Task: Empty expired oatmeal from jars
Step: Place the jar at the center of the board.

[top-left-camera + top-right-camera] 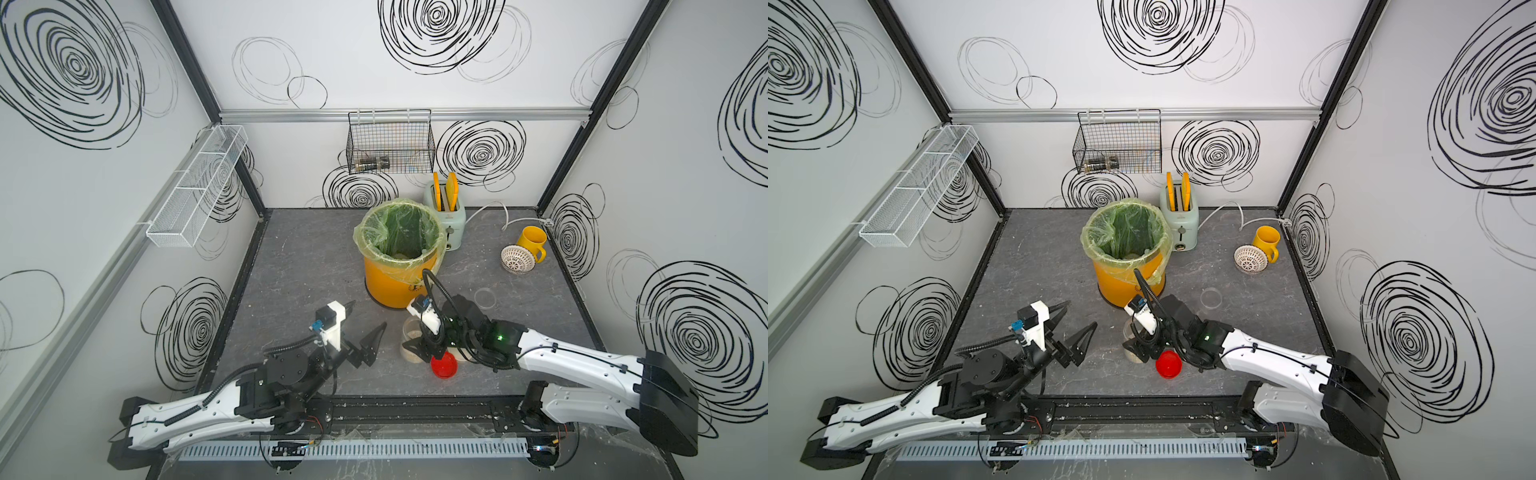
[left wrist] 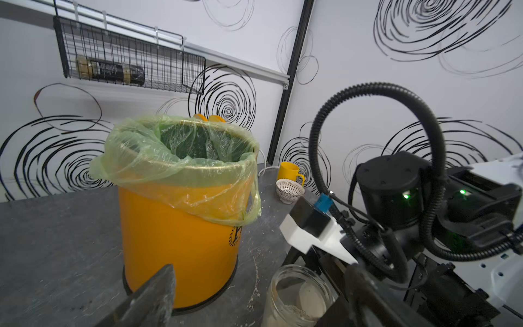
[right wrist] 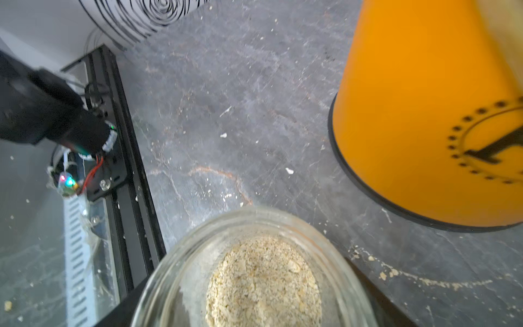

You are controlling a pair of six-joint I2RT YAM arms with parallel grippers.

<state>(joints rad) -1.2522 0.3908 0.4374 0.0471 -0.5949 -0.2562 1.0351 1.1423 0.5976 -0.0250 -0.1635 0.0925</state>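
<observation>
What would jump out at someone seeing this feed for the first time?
The green-lined orange bucket at the middle of the table dominates. In front of it, the right tool grips an open glass jar part-filled with oatmeal, with a bright red lid lying beside it. The left tool hangs wide open and empty nearby.

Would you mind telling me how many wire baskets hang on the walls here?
2. A white mesh basket hangs on the left wall; a black wire basket hangs on the back wall, above the orange bucket and toaster. No others show.
</observation>
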